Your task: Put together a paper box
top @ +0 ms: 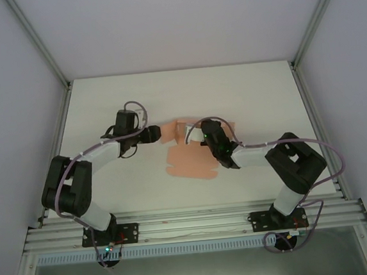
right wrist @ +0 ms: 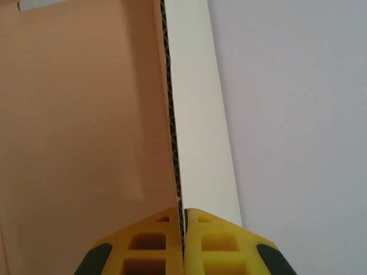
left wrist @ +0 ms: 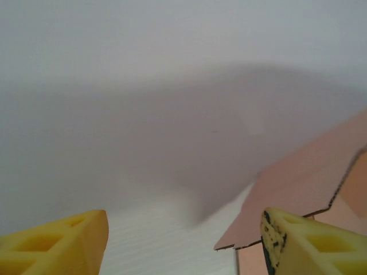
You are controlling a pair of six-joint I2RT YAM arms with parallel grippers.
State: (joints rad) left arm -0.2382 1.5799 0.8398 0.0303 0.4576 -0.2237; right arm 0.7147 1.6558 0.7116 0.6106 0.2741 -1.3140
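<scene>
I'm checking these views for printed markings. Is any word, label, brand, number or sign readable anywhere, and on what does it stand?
None can be read. The paper box is plain salmon-pink card, the white table carries no print, and the left gripper and right gripper show unmarked yellow fingers.

The desk [top: 103,106] is being watched from above and behind the arm bases, well back, its near edge being shown at the bottom. The left wrist view is being aimed low across the desk top, past the left gripper [left wrist: 183,249], close to the surface. The right wrist view is being pointed right up against the paper box [right wrist: 86,114], over the right gripper [right wrist: 183,240]. That salmon card is being shared by all three views.
</scene>
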